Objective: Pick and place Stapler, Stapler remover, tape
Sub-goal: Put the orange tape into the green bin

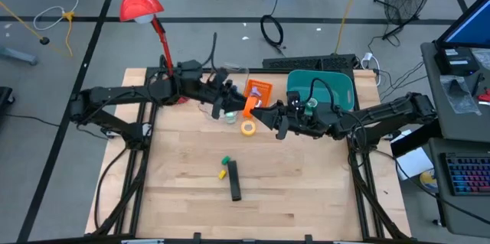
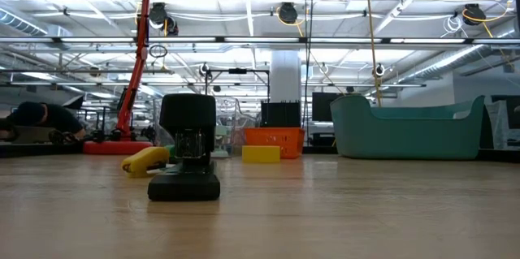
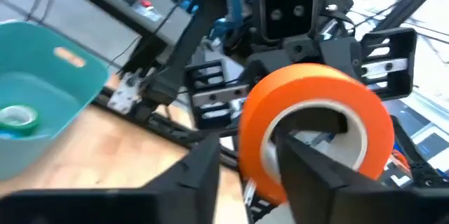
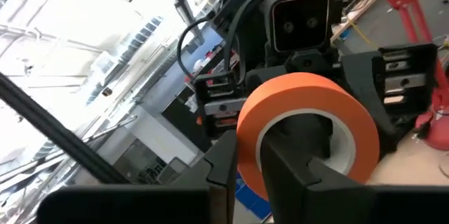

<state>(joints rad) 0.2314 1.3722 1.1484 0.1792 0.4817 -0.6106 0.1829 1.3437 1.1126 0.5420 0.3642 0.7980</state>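
An orange tape roll [image 1: 249, 107] is held in the air between my two grippers, over the table's far middle. My right gripper [image 4: 256, 164] is shut on it. My left gripper [image 3: 245, 171] is open, with one finger inside the ring and the other a little off the roll's outer face. A yellow tape roll [image 1: 248, 128] lies flat on the table below. A green roll [image 1: 311, 104] lies in the teal bin [image 1: 337, 83]. The black stapler [image 1: 234, 181] lies near the table's middle, with small green [image 1: 225, 161] and yellow [image 1: 223, 174] pieces beside it. My right gripper pinches the orange roll's wall [image 4: 247, 147], one finger inside the ring [image 4: 295, 157] and one on the outer face [image 4: 223, 161]. The fingers come about level from the table's right. The roll stands on edge, lifted clear. My left gripper has one finger inside the ring [image 3: 309, 161]; whether it touches the roll, I cannot tell.
An orange box [image 1: 258, 91] lies behind the grippers. A red lamp [image 1: 142, 3] stands at the far left corner. The teal bin stands at the far right. In the low view the stapler [image 2: 185, 157] stands close, with the bin [image 2: 406, 129] behind.
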